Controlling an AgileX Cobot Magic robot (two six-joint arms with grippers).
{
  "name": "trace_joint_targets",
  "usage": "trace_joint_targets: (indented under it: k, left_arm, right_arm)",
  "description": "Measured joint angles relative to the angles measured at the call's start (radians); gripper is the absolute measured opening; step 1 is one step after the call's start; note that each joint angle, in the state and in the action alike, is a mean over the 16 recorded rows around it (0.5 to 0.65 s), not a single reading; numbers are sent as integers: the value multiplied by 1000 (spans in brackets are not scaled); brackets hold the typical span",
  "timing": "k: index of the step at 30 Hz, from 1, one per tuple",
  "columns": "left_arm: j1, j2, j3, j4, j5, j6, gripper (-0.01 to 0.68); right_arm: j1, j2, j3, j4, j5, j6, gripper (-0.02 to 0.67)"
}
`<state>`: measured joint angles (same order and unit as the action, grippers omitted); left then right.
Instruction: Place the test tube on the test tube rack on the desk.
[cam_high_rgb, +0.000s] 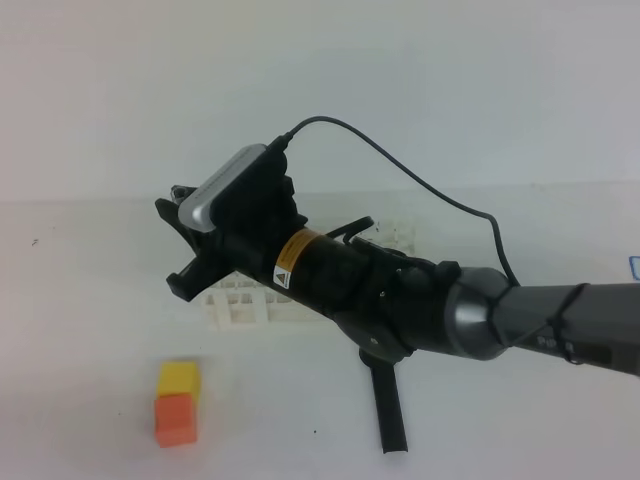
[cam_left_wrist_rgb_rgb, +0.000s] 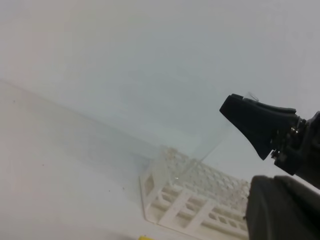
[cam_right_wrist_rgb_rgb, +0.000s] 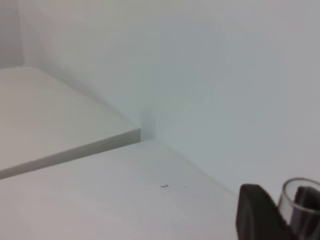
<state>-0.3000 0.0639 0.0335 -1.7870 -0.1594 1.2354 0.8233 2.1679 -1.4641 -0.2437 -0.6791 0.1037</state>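
Glass, thin and clear, is pinched between the fingers of the right gripper (cam_high_rgb: 178, 245), whose arm reaches in from the right edge of the desk (cam_high_rgb: 80, 330) across its middle. This glass is the test tube (cam_right_wrist_rgb_rgb: 290, 192). In the right wrist view its round open rim shows just beside one black finger (cam_right_wrist_rgb_rgb: 255, 215), so the jaws stand narrowly apart, closed on the tube. From the left wrist view the tube runs as a faint slanting line from that gripper down to the top grid of the test tube rack (cam_high_rgb: 238, 305), near the rack's left end. Whether its lower tip has entered a hole or only hangs over one cannot be told. The rack stands on the desk toward the far edge, its right part hidden under the arm in the high view. The left gripper shows at the lower right of the left wrist view and is pressed together, with nothing seen in it. A black stick (cam_high_rgb: 388, 410) lies on the desk near the front edge, below the arm's elbow. A yellow block (cam_high_rgb: 180, 378) and an orange block (cam_high_rgb: 175, 420) sit touching each other near the front edge at the left, well apart from the rack.
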Motion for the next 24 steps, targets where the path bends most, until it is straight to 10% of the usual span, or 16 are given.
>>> trace_joint_targets:
  k: [24]
  left_arm:
    - [0,0,0,0,0,-19,-1]
  right_arm:
    - [1,14,-9,-3,71,-59,122]
